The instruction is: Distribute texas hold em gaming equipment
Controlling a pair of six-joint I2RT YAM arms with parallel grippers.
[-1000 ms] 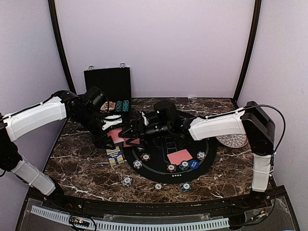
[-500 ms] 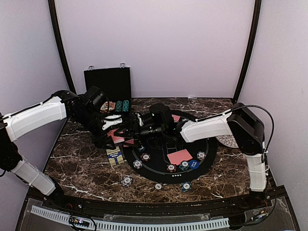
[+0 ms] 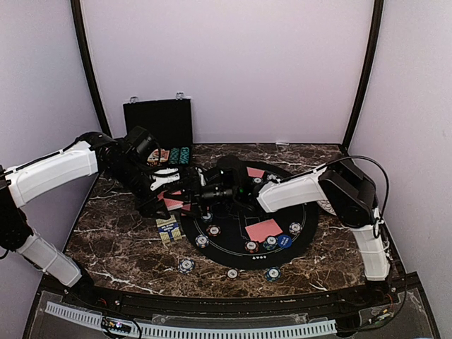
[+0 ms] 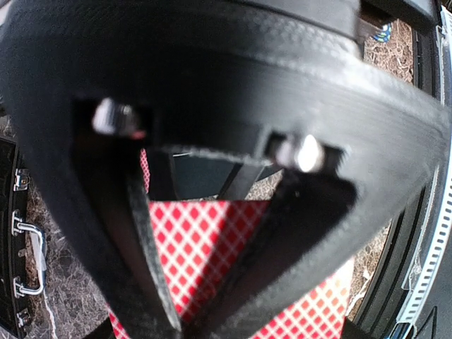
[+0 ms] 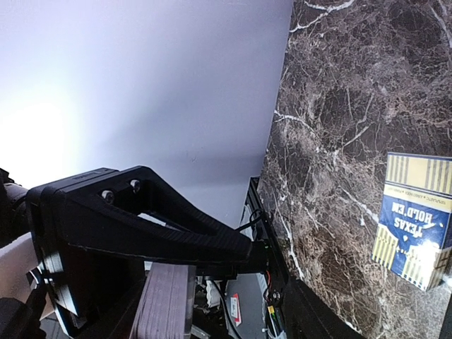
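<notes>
My left gripper [image 3: 164, 199] is shut on a deck of red-backed playing cards [image 3: 173, 202] above the table's left side; the checked back [image 4: 212, 247] fills the gap between its converging fingers [image 4: 152, 282]. My right gripper [image 3: 192, 193] has reached across to the deck, and its jaws stand open. In the right wrist view one black finger [image 5: 176, 233] lies just above the deck's edge [image 5: 166, 304]. Two red cards [image 3: 263, 229] [image 3: 256, 172], striped poker chips [image 3: 203, 241] and a blue marker disc [image 3: 284, 241] lie on the round black mat [image 3: 311, 212].
A blue and yellow card box [image 3: 168, 229] [image 5: 417, 219] lies beside the mat. Three chips [image 3: 186, 265] sit on the marble in front. The open black case [image 3: 158, 123] with chip rows stands at the back left. A white patterned plate [image 3: 339, 207] peeks out behind the right arm.
My right arm has stretched leftward, bringing its gripper up to the deck, with its jaws slightly narrower. The left gripper and deck have stayed put.
</notes>
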